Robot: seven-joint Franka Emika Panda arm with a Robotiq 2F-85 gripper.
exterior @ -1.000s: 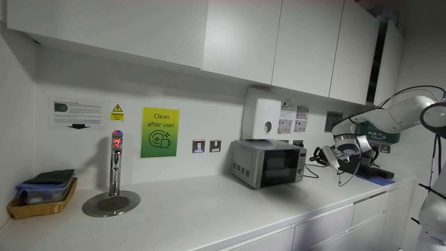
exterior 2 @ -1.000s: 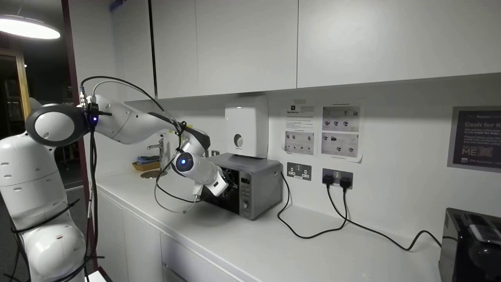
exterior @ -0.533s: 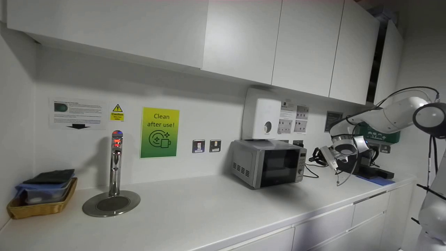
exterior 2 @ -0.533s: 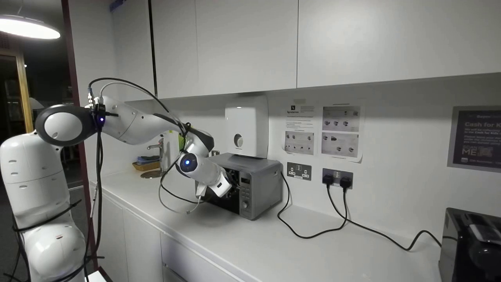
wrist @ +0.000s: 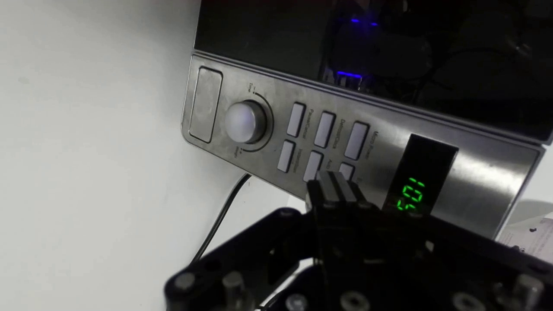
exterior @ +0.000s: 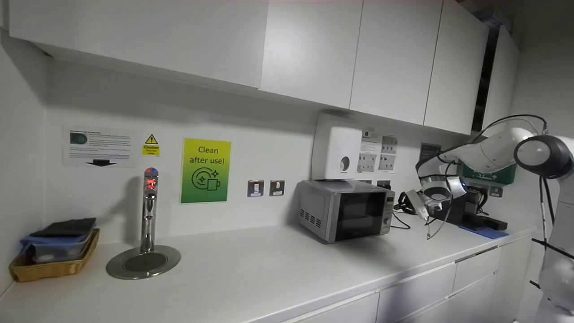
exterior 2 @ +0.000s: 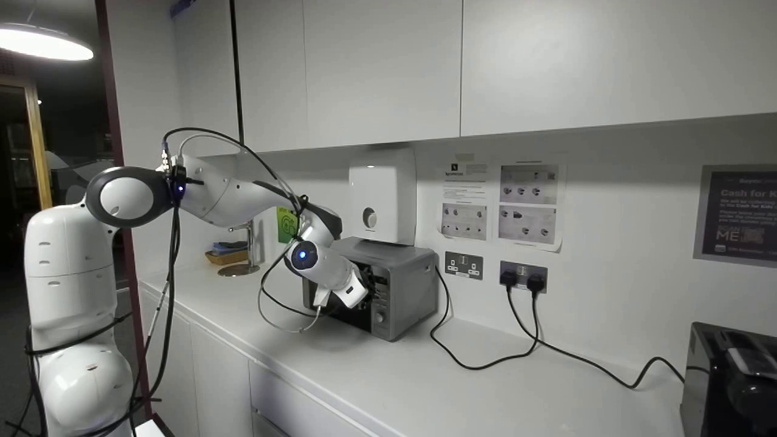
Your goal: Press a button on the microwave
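Note:
The silver-grey microwave sits on the counter, its dark glass door shut. In the wrist view its control panel runs diagonally, with a round dial, a display with green digits, and two rows of pale buttons. My gripper is shut with nothing between its fingers. In that view the tips overlap the lower row, partly covering one button beside another button. Whether they touch the panel I cannot tell. In an exterior view the gripper is in front of the panel, partly hidden by the wrist.
A white dispenser hangs on the wall above the microwave, under the wall cabinets. A black power cable trails on the counter beside it. Farther along stands a black appliance. A tap and basket are at the far end.
The arm has swung steadily toward the microwave's control panel, rightward in an exterior view. The microwave has stayed in place, its door shut throughout.

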